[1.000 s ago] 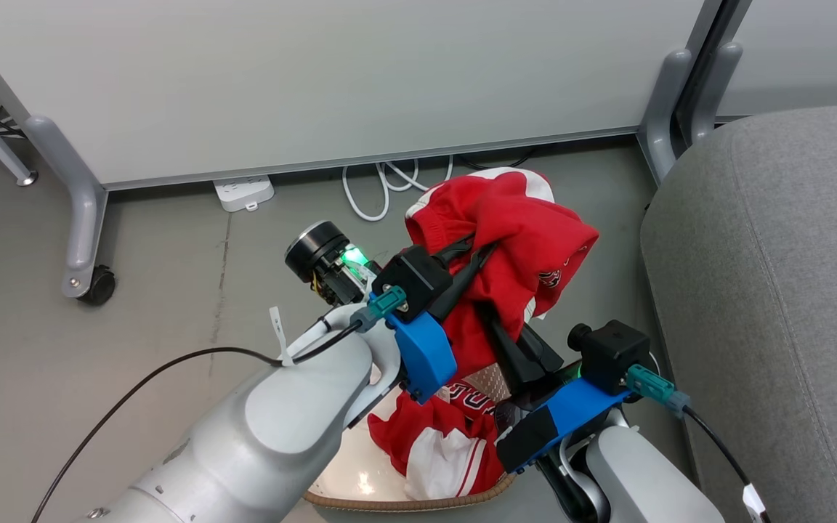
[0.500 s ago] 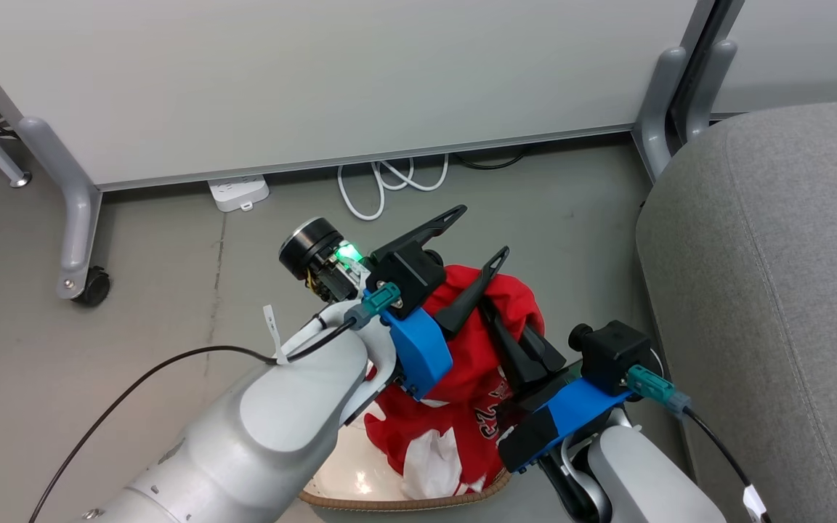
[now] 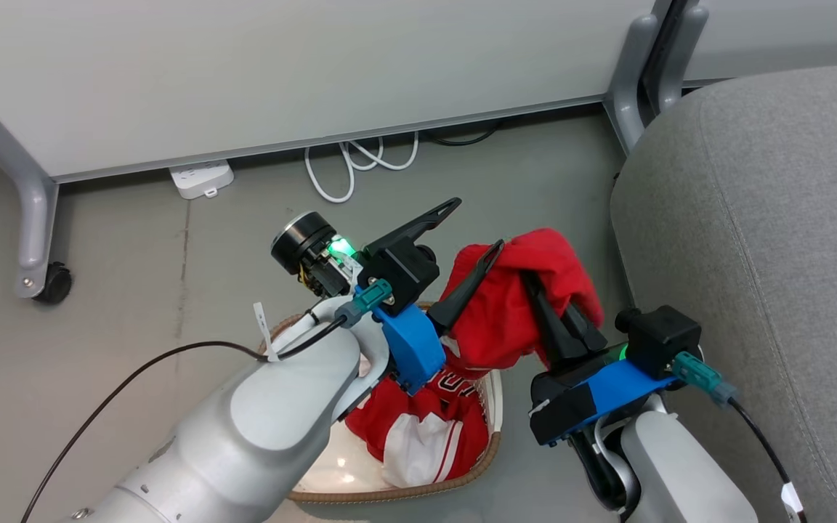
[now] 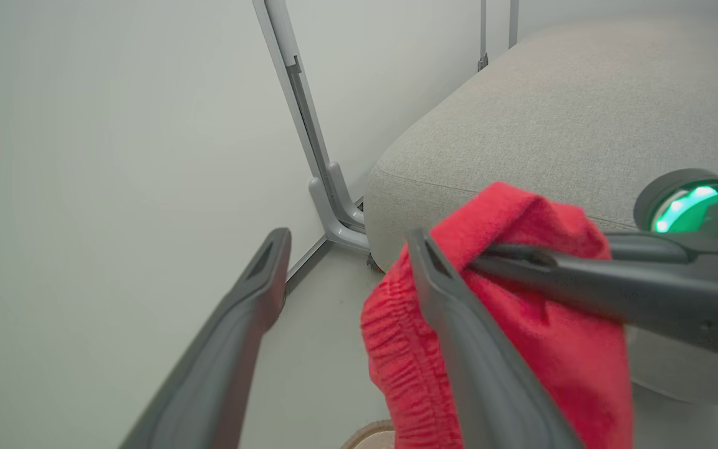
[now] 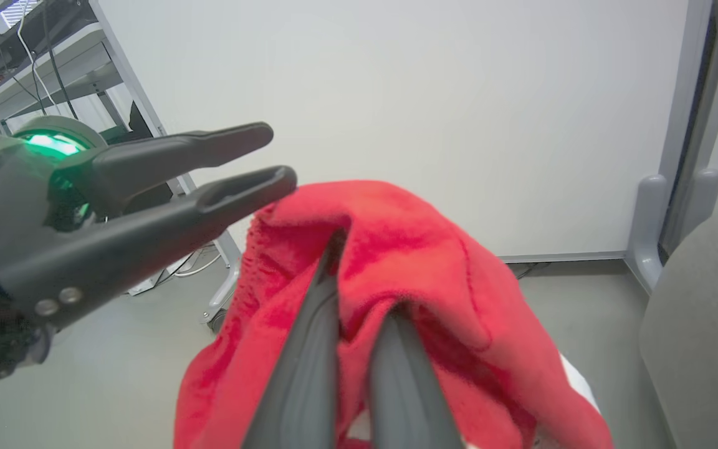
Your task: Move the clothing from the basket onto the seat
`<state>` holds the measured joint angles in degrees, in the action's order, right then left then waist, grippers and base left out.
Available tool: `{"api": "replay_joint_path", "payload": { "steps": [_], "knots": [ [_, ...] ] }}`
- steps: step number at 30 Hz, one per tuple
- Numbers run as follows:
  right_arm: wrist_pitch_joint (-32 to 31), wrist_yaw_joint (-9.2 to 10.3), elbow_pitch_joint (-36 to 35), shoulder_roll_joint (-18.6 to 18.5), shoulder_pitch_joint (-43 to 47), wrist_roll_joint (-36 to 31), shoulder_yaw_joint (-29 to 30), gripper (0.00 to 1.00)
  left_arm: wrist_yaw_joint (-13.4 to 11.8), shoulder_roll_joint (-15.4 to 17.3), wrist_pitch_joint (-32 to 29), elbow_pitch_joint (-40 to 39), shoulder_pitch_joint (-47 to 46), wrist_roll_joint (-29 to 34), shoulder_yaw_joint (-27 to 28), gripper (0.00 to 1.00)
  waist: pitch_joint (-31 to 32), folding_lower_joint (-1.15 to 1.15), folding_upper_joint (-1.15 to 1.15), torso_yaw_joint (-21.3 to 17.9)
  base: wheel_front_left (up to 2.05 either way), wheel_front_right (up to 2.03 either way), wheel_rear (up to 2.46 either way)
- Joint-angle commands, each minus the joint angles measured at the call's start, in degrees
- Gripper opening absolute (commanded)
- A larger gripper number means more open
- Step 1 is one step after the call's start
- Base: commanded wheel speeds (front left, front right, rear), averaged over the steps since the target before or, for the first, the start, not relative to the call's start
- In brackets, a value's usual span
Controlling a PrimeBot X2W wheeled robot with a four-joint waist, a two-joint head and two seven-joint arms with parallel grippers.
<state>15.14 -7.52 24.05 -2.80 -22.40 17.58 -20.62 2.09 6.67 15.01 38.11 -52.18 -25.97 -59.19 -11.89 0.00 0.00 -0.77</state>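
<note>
Down in the basket [image 3: 389, 494], one lettered red jersey [image 3: 426, 428] lies waiting. Above it, the right gripper [image 3: 538, 287] pinches the red garment [image 3: 506, 319]. The left gripper [image 3: 476, 226] is spread wide and empty, just beside the cloth. Best to lift high and swing right, so the drape clears the seat [image 3: 767, 218] edge. Beyond, the partition leg [image 3: 629, 87] crowds that corner.

The left gripper [image 4: 346, 243] holds its fingers [image 4: 253, 293] wide apart; red clothing [image 4: 521, 349] drapes over the right gripper [image 4: 490, 254], grey seat [image 4: 552, 112] beyond.
</note>
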Motion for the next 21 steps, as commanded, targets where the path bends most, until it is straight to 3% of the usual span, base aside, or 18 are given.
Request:
{"api": "replay_joint_path", "payload": {
  "steps": [1, 21],
  "knots": [
    [0.01, 0.06, -0.47, -0.16, -0.07, -0.66, 0.65, 0.00, -0.09, 0.44, 0.25, -0.37, 0.23, 0.22, 0.37, 1.00, -0.91, 0.00, 0.00, -1.04, 0.00, 0.00, 0.00],
    [0.01, 0.06, -6.96, -0.11, 0.45, -3.92, 15.23, 0.00, 0.49, 1.85, -0.51, -2.54, -0.46, 1.28, -1.29, 1.00, -7.37, 0.00, 0.00, -12.25, 0.00, 0.00, 0.00]
  ]
}}
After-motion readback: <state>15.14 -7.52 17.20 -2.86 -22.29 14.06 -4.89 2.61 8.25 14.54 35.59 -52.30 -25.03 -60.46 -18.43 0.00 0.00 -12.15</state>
